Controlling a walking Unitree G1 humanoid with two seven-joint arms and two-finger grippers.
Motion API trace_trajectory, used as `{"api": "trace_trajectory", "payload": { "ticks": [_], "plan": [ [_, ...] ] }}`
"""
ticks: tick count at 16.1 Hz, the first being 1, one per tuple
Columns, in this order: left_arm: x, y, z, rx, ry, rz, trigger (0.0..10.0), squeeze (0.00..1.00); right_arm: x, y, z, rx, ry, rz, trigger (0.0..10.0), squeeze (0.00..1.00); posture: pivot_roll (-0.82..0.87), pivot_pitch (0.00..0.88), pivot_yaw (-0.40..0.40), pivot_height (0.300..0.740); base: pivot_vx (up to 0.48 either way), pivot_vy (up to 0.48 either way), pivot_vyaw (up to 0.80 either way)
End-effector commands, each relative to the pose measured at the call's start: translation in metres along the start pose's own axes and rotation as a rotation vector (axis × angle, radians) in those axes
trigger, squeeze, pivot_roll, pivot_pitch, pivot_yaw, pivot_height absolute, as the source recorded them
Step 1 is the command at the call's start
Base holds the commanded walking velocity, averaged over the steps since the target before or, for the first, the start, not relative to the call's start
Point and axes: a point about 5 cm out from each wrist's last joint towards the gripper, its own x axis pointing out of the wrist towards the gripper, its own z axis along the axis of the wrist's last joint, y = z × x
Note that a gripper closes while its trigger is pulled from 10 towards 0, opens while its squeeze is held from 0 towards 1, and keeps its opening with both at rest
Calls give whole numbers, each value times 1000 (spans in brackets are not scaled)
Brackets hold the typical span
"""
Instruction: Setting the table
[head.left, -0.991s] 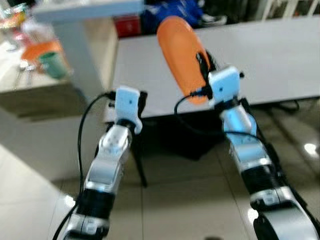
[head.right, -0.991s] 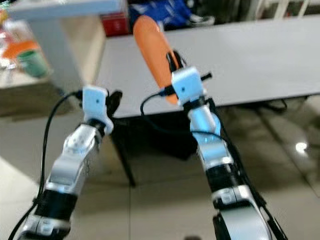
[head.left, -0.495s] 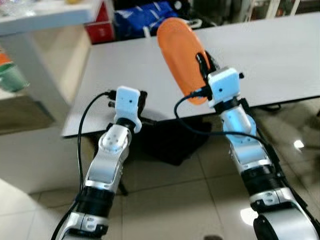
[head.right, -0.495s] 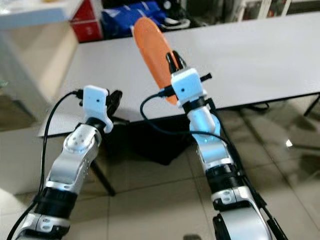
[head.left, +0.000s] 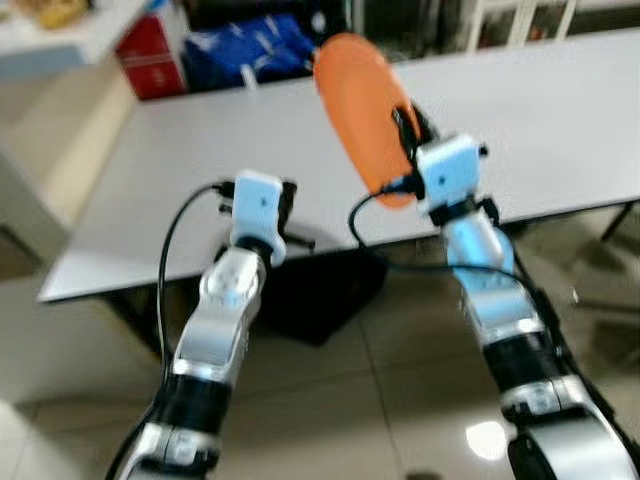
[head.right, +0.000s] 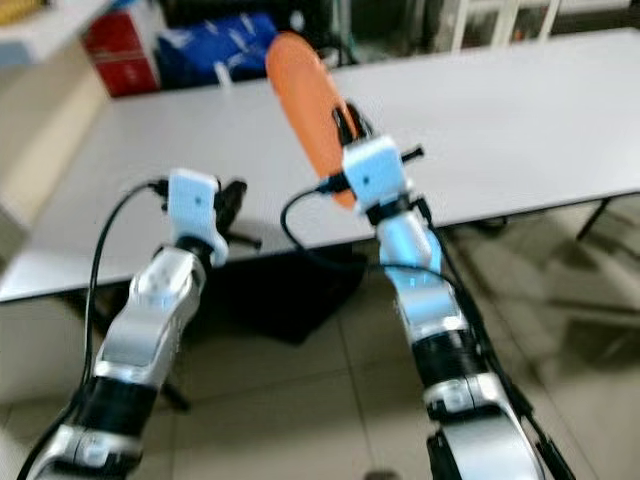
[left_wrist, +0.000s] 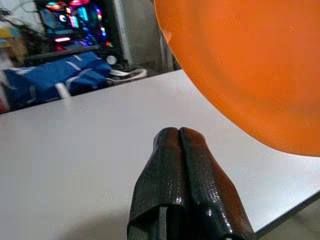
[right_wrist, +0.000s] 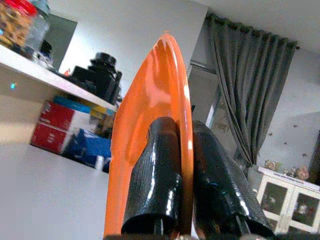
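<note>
Camera swung right, orange plate (head.left: 362, 112) upright in right pincer (head.left: 408, 128)

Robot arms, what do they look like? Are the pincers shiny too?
Both arms are shiny silver tubes with black rings at the joints. Each wrist has a white, boxy camera block, and a black cable loops from it down along the arm. The left pincer and the right pincer each have two long black fingers with a slightly glossy, finely textured skin.
</note>
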Motion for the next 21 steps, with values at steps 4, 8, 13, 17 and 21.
{"api": "trace_trajectory", "payload": {
  "ticks": [4,8,13,17,21],
  "plan": [
    [2,0,2,-11,-6,4,10000,0,7,-8,10,-11,-48,-23,0,0,-161,0,111,740,313,-362,0],
    [2,-1,3,-21,-19,6,10000,0,8,-7,10,-2,-46,-19,0,0,-159,0,109,740,188,0,0],
    [4,-2,4,3,-18,18,10000,0,10,-5,11,2,-53,-11,0,0,-157,0,105,740,322,161,0],
    [4,-2,5,1,-22,16,10000,0,11,-4,12,7,-57,-8,0,0,-157,0,105,740,442,0,0],
    [5,-3,5,-1,-23,17,10000,0,13,-1,13,17,-64,-1,0,0,-157,0,106,740,445,0,0]
  ]
}}
